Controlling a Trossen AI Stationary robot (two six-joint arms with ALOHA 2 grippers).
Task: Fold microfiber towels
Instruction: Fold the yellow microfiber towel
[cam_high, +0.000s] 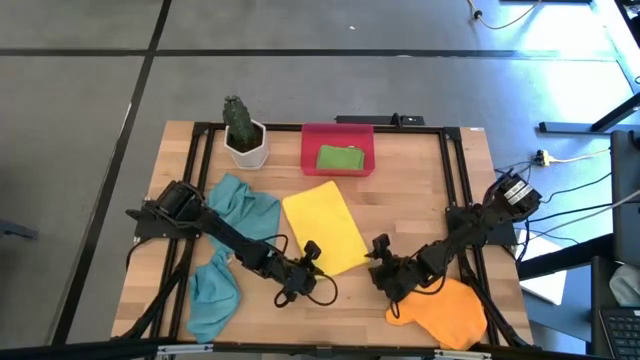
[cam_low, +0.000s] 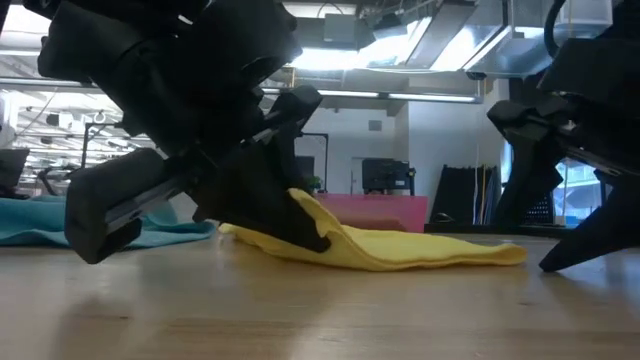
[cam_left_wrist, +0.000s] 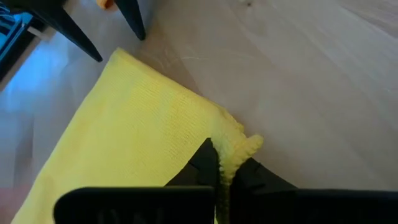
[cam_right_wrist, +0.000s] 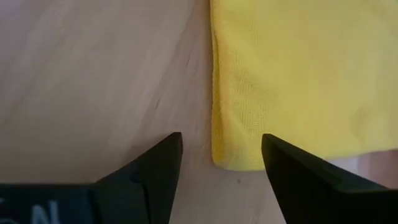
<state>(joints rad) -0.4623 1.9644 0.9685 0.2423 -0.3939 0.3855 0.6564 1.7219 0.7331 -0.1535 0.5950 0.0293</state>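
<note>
A yellow microfiber towel (cam_high: 325, 228) lies flat in the middle of the wooden table. My left gripper (cam_high: 312, 252) is shut on its near left corner. My right gripper (cam_right_wrist: 221, 140) stands open at the near right corner (cam_right_wrist: 231, 158), one finger on each side of it and touching nothing. An orange towel (cam_high: 445, 312) lies crumpled at the near right. Two teal towels (cam_high: 240, 205) (cam_high: 213, 290) lie on the left under my left arm. A green towel (cam_high: 340, 158) lies folded in the red tray (cam_high: 310, 150). My left gripper pinches the yellow towel's near left corner (cam_left_wrist: 239, 152) between its two fingers, and the cloth bunches up at their tips. The fingers slant down from the table's near left. The corner (cam_low: 305, 208) is raised a little; the rest of the towel lies on the table.
A potted plant (cam_high: 243, 135) in a white pot stands at the far left, beside the red tray. A black frame (cam_high: 455, 180) runs along the table's sides. Bare wood (cam_high: 410, 190) shows to the right of the yellow towel.
</note>
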